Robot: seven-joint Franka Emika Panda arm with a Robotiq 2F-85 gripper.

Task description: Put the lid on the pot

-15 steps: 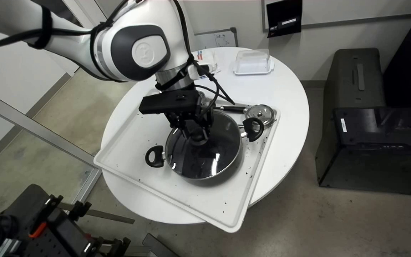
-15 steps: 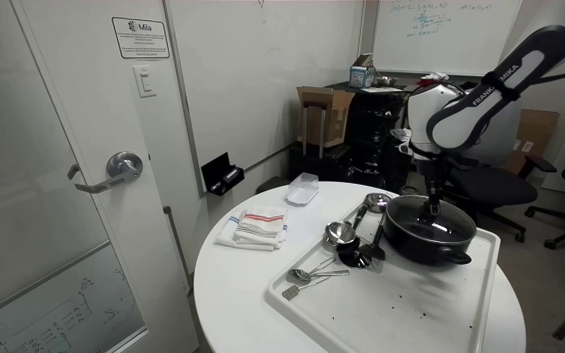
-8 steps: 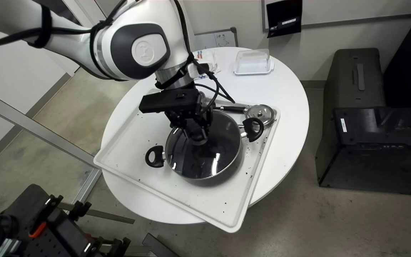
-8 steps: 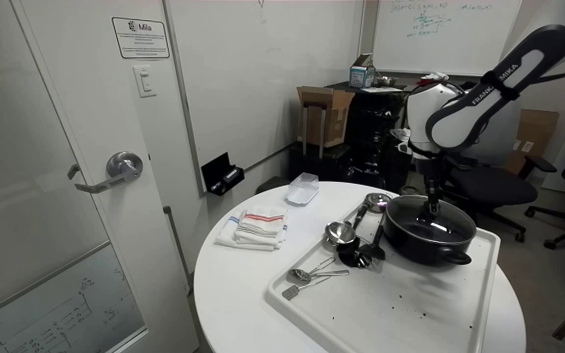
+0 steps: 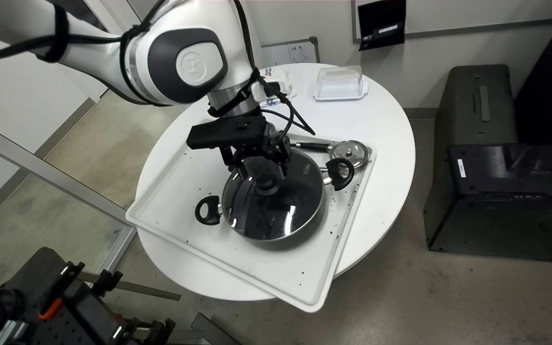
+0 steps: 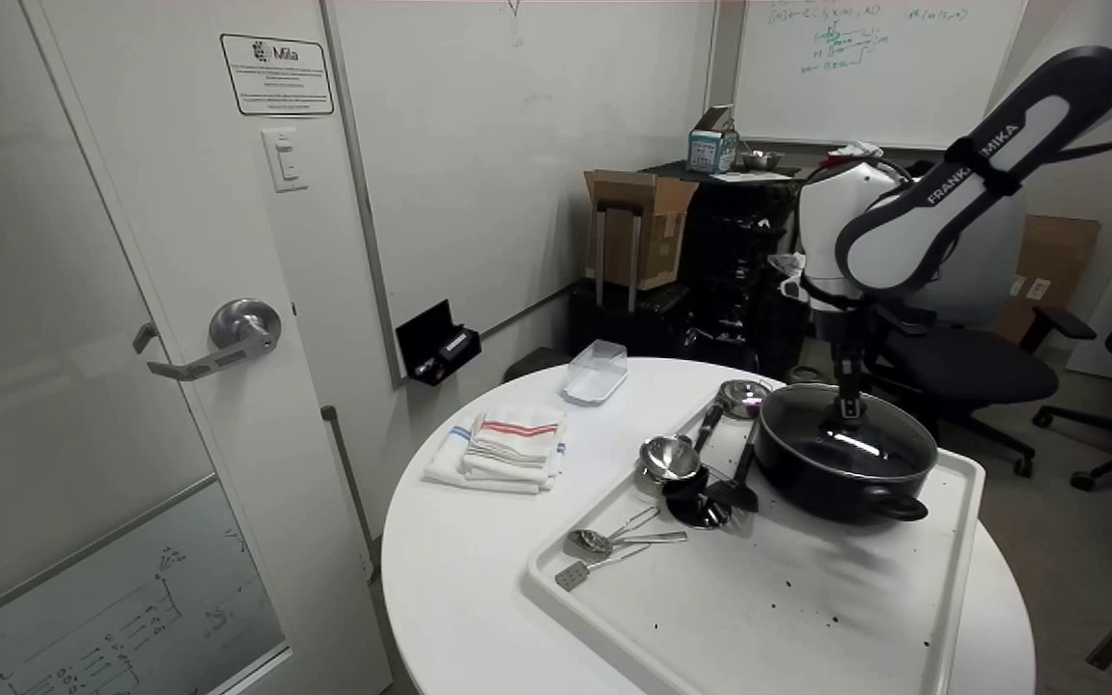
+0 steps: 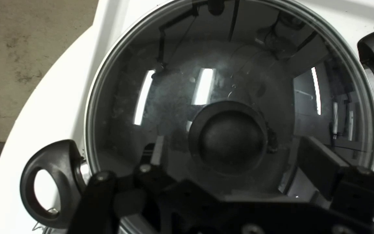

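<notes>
Claw (image 7: 231, 140) spread, the robot arm (image 5: 192, 67) hangs over the black pot (image 6: 821, 497), its two fingers (image 7: 318, 164) well apart with the dark knob (image 7: 232, 146) showing between them; whether they touch it, I can't tell. From where I stand, the glass lid (image 6: 841, 446) sits on the pot, rim to rim. Both rest on the white tray (image 6: 759, 594), a black spatula (image 6: 733, 494) just beside them and folded towels (image 6: 508, 449) farther off on the round table (image 6: 469, 560).

Round white table (image 6: 464, 579) I monitor remotely — bearing rectangular white tray (image 6: 730, 618), folded striped white cloths (image 6: 510, 454), clear plastic box (image 6: 597, 373).
</notes>
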